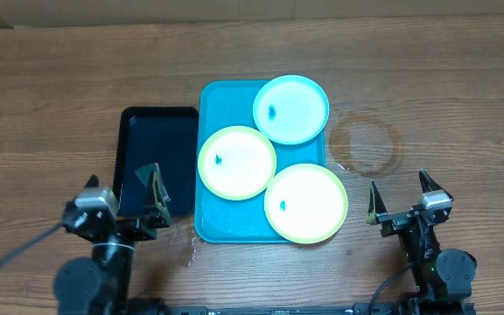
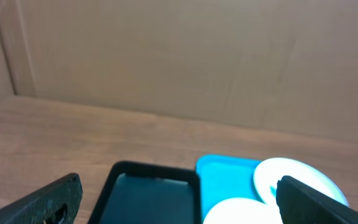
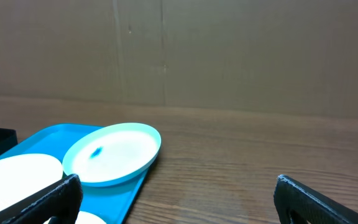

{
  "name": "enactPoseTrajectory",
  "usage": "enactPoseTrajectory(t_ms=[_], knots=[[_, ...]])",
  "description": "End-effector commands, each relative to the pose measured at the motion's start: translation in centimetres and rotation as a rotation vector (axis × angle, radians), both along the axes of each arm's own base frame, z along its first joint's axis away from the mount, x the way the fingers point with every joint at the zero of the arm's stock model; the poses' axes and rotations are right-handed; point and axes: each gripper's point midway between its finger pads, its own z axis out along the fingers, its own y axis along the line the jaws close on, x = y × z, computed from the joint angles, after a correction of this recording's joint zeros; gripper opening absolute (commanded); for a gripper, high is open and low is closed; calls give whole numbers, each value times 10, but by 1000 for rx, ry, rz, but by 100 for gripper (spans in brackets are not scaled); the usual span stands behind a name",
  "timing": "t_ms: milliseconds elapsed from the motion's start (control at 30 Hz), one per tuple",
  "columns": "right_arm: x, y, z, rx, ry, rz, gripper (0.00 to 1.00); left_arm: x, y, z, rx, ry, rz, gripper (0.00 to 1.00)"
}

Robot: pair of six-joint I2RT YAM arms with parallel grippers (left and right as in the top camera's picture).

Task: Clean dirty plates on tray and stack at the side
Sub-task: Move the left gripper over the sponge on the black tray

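Observation:
Three plates lie on the turquoise tray. The light blue plate is at the far right and also shows in the right wrist view. One yellow-green plate is at the middle left. The other yellow-green plate is at the near right, overhanging the tray's edge. Each has a small blue smudge. My left gripper is open and empty over the near end of the black tray. My right gripper is open and empty over bare table, right of the tray.
A smaller black tray lies against the turquoise tray's left side. A faint round water ring marks the wood right of the tray. A cardboard wall stands at the table's far edge.

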Motion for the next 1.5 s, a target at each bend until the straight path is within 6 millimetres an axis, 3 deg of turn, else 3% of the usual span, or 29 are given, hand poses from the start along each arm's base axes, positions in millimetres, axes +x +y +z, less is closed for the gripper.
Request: enactPoseTrajectory(t_ms=[0,200,367,567,767,800,833,867,1100,1467], knots=[[0,1,-3,-3,2,5,100,0,-16,42,-24,29,-89,100],[0,1,-3,-3,2,5,100,2,-24,80,-43,237,-133,100],[0,1,-3,-3,2,6,100,0,-37,96,-21,426,-221,100],[0,1,-3,-3,2,5,100,-6,-39,73,-44,660,-232,100],[0,1,-3,-3,2,5,100,2,-39,56,-61,752,-234,100],[0,1,-3,-3,2,5,100,4,-40,54,-64,763,-237,88],[0,1,-3,-3,2,5,100,5,-40,52,-65,772,-238,37],[0,1,-3,-3,2,5,100,5,-40,48,-69,793,-235,4],[0,1,-3,-3,2,5,100,-2,-34,19,-139,939,-153,4],[0,1,-3,-3,2,5,100,-13,-21,-49,-121,1139,-67,4]])
